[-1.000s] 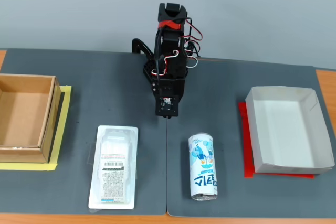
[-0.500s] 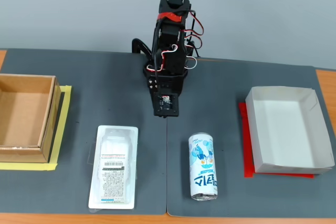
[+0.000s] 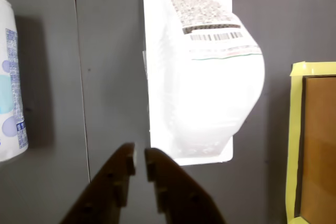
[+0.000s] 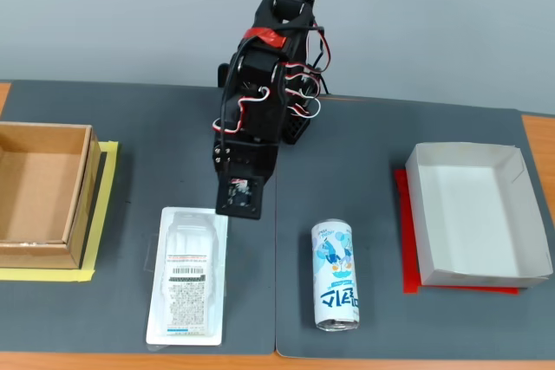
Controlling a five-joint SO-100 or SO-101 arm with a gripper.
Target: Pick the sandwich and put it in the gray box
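The sandwich (image 3: 202, 77) is a flat clear-and-white plastic package with a barcode label, lying on the dark mat. In the fixed view it (image 4: 186, 279) lies at the front left. My gripper (image 3: 139, 156) enters the wrist view from the bottom. Its dark jaws are nearly together and empty, just short of the package's near end and not touching it. In the fixed view the arm (image 4: 251, 145) hangs over the package's far end and hides the fingers. The gray box (image 4: 473, 214) stands open and empty at the right, on a red sheet.
A white-and-blue drink can (image 4: 336, 275) lies right of the sandwich in the fixed view and at the left edge of the wrist view (image 3: 10, 82). A brown cardboard box (image 4: 39, 192) on yellow tape stands at the left; it also shows in the wrist view (image 3: 320, 145).
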